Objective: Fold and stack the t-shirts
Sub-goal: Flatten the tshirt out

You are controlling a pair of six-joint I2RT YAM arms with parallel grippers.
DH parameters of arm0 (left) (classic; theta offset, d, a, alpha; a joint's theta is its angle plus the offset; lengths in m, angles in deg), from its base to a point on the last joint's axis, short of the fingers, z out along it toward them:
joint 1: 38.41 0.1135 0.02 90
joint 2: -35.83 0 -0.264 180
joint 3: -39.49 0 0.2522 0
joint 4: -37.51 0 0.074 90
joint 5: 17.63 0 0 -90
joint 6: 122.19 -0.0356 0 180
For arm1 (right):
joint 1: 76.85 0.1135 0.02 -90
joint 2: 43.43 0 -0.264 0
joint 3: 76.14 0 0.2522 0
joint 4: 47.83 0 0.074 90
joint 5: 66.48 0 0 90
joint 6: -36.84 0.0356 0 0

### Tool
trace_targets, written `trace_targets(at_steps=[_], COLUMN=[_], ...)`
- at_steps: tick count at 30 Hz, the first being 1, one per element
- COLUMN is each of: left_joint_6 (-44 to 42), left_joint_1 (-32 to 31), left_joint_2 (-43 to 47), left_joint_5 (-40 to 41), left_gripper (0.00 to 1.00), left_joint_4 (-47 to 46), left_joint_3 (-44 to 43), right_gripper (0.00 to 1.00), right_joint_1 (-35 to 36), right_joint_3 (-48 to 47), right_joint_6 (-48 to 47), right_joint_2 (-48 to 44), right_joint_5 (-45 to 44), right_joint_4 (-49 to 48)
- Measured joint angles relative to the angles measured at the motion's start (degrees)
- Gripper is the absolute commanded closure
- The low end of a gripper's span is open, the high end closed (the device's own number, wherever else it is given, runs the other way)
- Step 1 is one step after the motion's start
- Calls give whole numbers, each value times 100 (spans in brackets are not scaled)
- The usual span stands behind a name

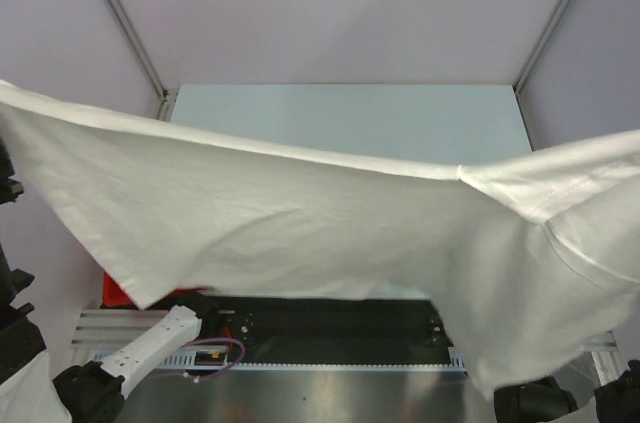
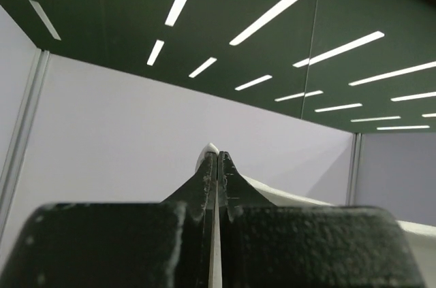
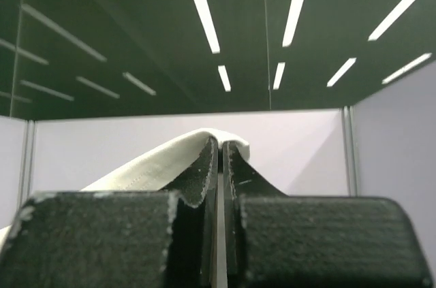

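A white t-shirt (image 1: 300, 223) hangs stretched wide across the top view, held high in the air and covering most of the table. Its top edge runs from the far left to the far right of that view. My left gripper (image 2: 217, 154) points up toward the ceiling and is shut on a hem of the white t-shirt (image 2: 306, 196). My right gripper (image 3: 223, 141) also points up and is shut on a stitched edge of the white t-shirt (image 3: 146, 165). Both grippers are outside the top view. No blue or orange shirts show.
A corner of a red bin (image 1: 122, 294) peeks out below the shirt at the left. The pale table surface (image 1: 400, 118) shows beyond the shirt. The arm bases (image 1: 150, 348) and a metal rail lie at the near edge. Purple walls enclose the cell.
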Motion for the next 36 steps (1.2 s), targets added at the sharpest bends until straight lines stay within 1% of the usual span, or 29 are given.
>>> trace_targets(at_steps=[1,4,8,11,14,18,20,22,24,26,28,32,34,36], left_joint_6=[7,22,22,2,-4,39,125,295,479,684,841,1106,1196,1261], left_joint_1=[0,0,0,2,59,260,393,551,699,833,935,1084,1152,1193], left_joint_2=[-11,-166,-721,-1460,-2400,-3744,-4385,-5213,-6124,-7095,-7772,-8572,-8786,-8891], left_joint_5=[-11,-48,-37,24,74,70,22,-39,-179,-299,-400,-516,-588,-614], left_gripper=[100,100,100,100,100,99,100,100,100,100,100,100,100,100], left_joint_4=[-17,-238,-713,-1093,-1423,-1928,-2190,-2422,-2498,-2500,-2492,-2369,-2264,-2208], left_joint_3=[70,531,1552,2374,3088,3720,3751,3571,3088,2437,1971,1292,935,660], right_gripper=[100,100,100,100,100,100,100,100,100,100,100,100,100,100], right_joint_1=[15,50,68,68,66,20,-22,-72,-133,-197,-236,-249,-249,-251], right_joint_3=[116,1003,2691,4124,5309,6306,6583,6690,6647,6376,5834,4905,4468,4251], right_joint_6=[-4,-31,-59,-87,-90,-66,-46,-39,-35,-31,-31,-48,-66,-79], right_joint_2=[-9,-90,-94,107,520,1552,2017,2570,3141,3967,4857,6033,6411,6537], right_joint_5=[-2,-7,-42,-125,-160,-157,-155,-133,-96,4,151,354,444,485], right_joint_4=[-17,-219,-564,-907,-1279,-1808,-2070,-2378,-2682,-2949,-3014,-2916,-2782,-2708])
